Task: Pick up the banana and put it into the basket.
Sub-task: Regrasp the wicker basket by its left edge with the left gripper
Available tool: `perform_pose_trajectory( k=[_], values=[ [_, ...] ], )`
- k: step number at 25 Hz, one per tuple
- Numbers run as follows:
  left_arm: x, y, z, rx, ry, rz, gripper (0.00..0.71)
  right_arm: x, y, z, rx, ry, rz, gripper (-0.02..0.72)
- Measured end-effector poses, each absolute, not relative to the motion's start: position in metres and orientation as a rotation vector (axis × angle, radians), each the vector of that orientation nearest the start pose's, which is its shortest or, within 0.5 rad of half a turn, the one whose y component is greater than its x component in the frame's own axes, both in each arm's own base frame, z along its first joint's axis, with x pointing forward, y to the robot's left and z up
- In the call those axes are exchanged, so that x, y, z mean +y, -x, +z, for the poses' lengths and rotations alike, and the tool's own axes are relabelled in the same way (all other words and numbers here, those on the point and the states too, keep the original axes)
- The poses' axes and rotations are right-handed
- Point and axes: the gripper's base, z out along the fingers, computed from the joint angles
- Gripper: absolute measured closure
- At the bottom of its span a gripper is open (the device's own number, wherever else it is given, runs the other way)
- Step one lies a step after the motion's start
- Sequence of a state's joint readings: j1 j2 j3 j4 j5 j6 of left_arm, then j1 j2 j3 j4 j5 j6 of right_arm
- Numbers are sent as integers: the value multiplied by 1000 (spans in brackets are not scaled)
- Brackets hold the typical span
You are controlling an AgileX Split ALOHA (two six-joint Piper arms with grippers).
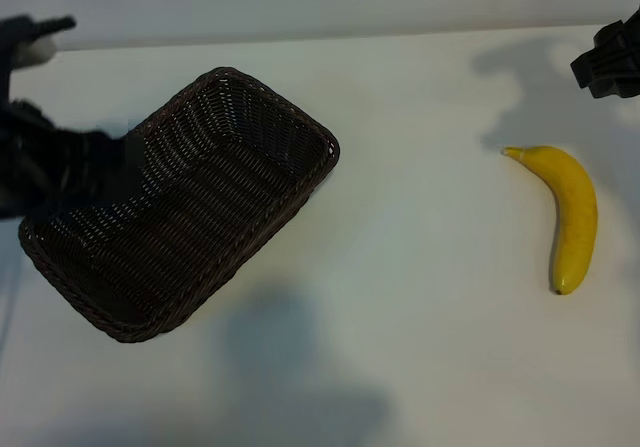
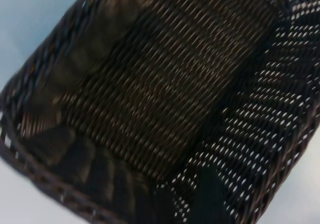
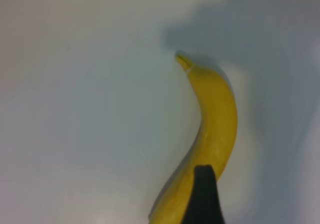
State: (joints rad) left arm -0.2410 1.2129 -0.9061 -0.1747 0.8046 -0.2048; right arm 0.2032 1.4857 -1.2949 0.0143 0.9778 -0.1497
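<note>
1. nearest the camera in the exterior view, the bare white table carries only soft shadows along its lower edge.
2. a little farther in, the banana lies flat on the table at the right side, well apart from the basket. its stem tip points up and left in that view, and its blunt end lies closer to the camera.
3. at the left side sits the basket, a dark brown woven wicker tray with rounded corners, turned at a slant on the table. nothing lies inside it.
4. the left gripper hangs over the basket's left part as a dark blurred mass. its wrist view looks straight down onto the basket's woven floor and sloping wall. the fingers themselves cannot be made out there; the jaws stand wide apart and nothing is seen in them.
5. farthest back, at the upper right corner, the right gripper hangs above the table, beyond the banana's stem end and clear of it.
6. in the right wrist view the banana lies below the camera, with one dark fingertip showing in front of its lower part. the jaws stand wide and hold nothing; the fruit rests untouched on the table.
</note>
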Motion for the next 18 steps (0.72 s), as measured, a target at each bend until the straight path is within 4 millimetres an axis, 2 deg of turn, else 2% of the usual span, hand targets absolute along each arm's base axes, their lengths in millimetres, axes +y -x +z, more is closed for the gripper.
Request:
perform_pose_trajectory(
  k=[12, 18],
  values=[
    [-34, -159, 275, 2504, 423, -257, 146, 63, -302, 323, 2611, 460, 36, 132],
    [-19, -142, 261, 2427, 617, -171, 146, 63, -303, 324, 2605, 461, 35, 132]
  ],
)
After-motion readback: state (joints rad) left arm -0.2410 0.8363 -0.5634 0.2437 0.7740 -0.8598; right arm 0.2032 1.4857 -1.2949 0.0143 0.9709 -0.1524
